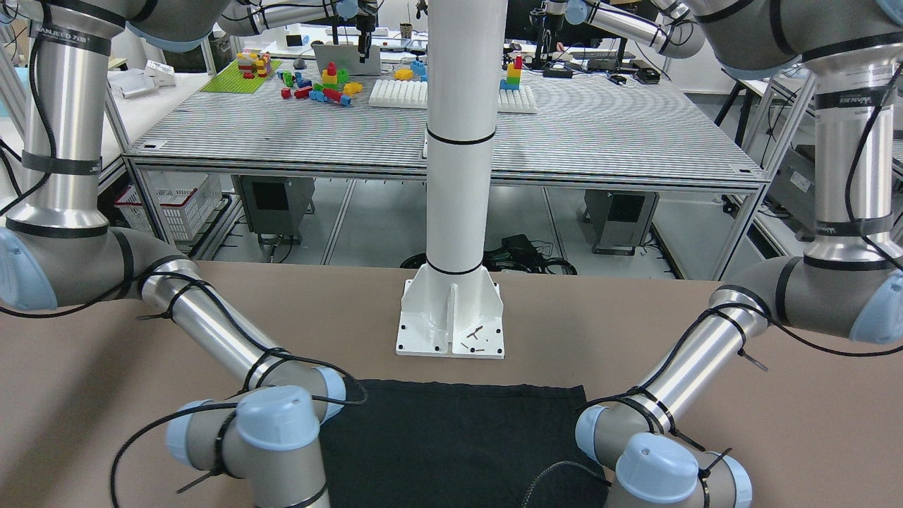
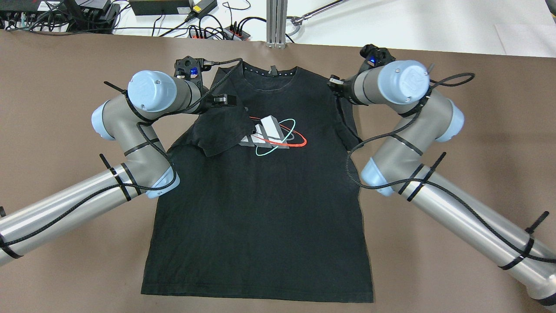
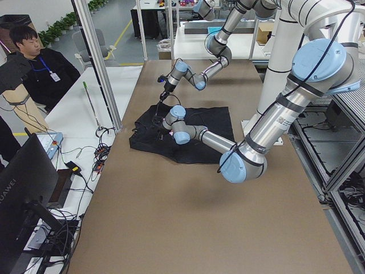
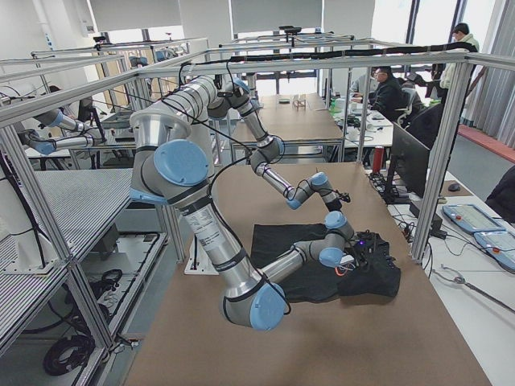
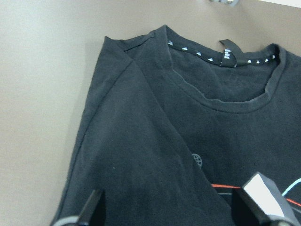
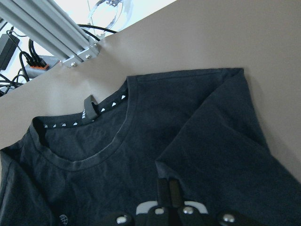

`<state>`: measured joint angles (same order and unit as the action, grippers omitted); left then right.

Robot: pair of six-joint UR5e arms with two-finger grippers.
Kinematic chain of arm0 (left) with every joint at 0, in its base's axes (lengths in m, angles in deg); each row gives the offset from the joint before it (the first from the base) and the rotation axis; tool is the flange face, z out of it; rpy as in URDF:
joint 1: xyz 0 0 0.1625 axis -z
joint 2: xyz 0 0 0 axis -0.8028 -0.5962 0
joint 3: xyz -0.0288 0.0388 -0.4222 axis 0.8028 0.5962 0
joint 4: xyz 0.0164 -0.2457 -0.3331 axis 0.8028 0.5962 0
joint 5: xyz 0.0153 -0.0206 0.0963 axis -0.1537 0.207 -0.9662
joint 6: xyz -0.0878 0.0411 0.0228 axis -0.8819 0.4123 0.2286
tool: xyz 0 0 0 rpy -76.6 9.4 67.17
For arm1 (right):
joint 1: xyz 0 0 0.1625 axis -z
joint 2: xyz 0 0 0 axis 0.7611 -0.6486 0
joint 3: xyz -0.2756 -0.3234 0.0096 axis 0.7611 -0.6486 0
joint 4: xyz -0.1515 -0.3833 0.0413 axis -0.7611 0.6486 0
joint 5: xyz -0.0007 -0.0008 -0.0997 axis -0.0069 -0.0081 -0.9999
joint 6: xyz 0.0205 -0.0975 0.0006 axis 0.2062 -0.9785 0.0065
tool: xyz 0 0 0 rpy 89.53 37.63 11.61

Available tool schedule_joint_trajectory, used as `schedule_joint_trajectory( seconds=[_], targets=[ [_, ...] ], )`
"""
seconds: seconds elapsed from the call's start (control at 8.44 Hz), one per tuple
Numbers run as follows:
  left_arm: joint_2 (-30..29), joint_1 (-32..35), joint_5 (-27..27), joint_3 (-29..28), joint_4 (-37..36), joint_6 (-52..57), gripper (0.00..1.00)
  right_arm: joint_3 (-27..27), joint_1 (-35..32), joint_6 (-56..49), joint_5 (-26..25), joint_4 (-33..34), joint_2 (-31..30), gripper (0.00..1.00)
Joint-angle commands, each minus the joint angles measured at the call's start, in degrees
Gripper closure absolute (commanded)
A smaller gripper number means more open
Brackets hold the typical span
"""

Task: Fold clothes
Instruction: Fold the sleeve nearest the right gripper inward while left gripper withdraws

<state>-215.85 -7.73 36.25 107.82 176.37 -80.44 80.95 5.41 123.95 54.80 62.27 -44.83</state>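
The clothes are one black T-shirt [image 2: 260, 208] with a grey, red and teal chest print [image 2: 271, 134], lying flat with its collar [image 5: 225, 89] away from me. Its left sleeve [image 2: 217, 130] is folded in onto the chest. My left gripper [image 5: 176, 207] hangs open just above that sleeve, fingers [image 5: 263, 193] wide apart, holding nothing. My right gripper [image 6: 168, 193] is shut on the right sleeve [image 6: 211, 136], which is not yet folded in over the chest. In the overhead view the grippers sit at the shoulders, the left [image 2: 221, 101] and the right [image 2: 336, 84].
The white pillar's base plate [image 1: 451, 317] stands just behind the shirt's bottom hem [image 1: 451, 395]. Cables and power strips [image 2: 208, 26] lie beyond the table's far edge. Bare brown tabletop [image 2: 456, 87] lies either side of the shirt. A person sits at the operators' desk [image 3: 34, 57].
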Motion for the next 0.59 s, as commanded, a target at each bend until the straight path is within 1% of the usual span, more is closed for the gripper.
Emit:
schedule_joint_trajectory(
  seconds=[0.0,0.12,0.24,0.36,0.47],
  targets=[
    [0.54,0.65,0.33,-0.07,-0.02,0.82,0.06,-7.1,6.52,3.45,-7.98,2.13,7.0,1.0],
    [0.54,0.65,0.33,-0.07,-0.02,0.82,0.06,-8.09,7.32,3.12,-8.87,2.04,7.02,1.0],
    [0.54,0.65,0.33,-0.07,-0.11,0.91,0.06,-8.19,7.41,2.76,-8.88,2.04,6.85,0.81],
    [0.54,0.83,0.42,-0.07,-0.11,1.52,0.06,-8.8,7.85,1.37,-9.22,1.96,5.8,0.07],
    [0.54,1.0,1.46,-0.07,-0.02,2.66,0.05,-8.63,7.94,-3.17,-9.66,1.96,5.62,0.06]
  ],
)
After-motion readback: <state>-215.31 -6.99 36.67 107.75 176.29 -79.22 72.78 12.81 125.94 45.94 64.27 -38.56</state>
